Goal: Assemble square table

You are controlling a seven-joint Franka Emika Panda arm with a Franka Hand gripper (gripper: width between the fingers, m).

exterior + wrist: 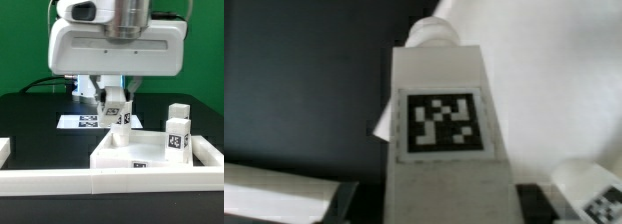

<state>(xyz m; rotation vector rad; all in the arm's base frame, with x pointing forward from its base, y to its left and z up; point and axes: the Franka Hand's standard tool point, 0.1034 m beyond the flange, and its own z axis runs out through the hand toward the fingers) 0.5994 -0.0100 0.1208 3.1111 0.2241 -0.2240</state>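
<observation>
My gripper [116, 100] is shut on a short white tagged leg [121, 113] and holds it upright above the left edge of the white square tabletop [125, 156], which lies flat with tags on its front edge. In the wrist view the leg [441, 120] fills the middle with its tag facing the camera and its narrow end pointing away. My gripper [445, 200] has a dark finger on each side of the leg. Another tagged white leg [178, 138] stands on the tabletop's near right corner, with one more close behind it.
The marker board [82, 122] lies flat on the black table behind the tabletop. Long white barrier rails run along the front [90, 182] and at both sides [214, 152]. A green wall stands behind.
</observation>
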